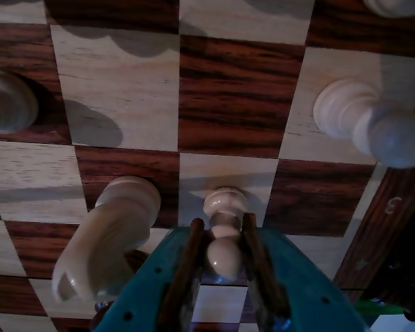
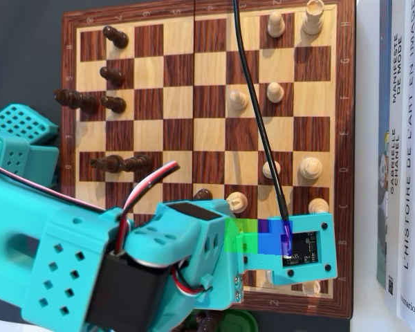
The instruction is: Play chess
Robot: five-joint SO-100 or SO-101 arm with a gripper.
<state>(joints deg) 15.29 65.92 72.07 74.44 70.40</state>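
Wrist view, bottom centre: teal claw (image 1: 225, 266) closed around a white pawn (image 1: 225, 235), one finger (image 1: 187, 277) pressed on each side of its head and neck. The base is on the board, not lifted. A white knight (image 1: 111, 238) stands just beside it at lower left; another white piece (image 1: 366, 121) sits at the right, near the board's dark border (image 1: 384, 221). To do this step well, I'd judge: lift straight up before travelling, since the knight is close enough to clip. Open squares lie toward the upper centre of the frame. Overhead view: the arm (image 2: 124, 263) hides the pawn at lower right of the chessboard (image 2: 194, 90); mid-board is mostly free, and books (image 2: 404, 152) flank the right edge.
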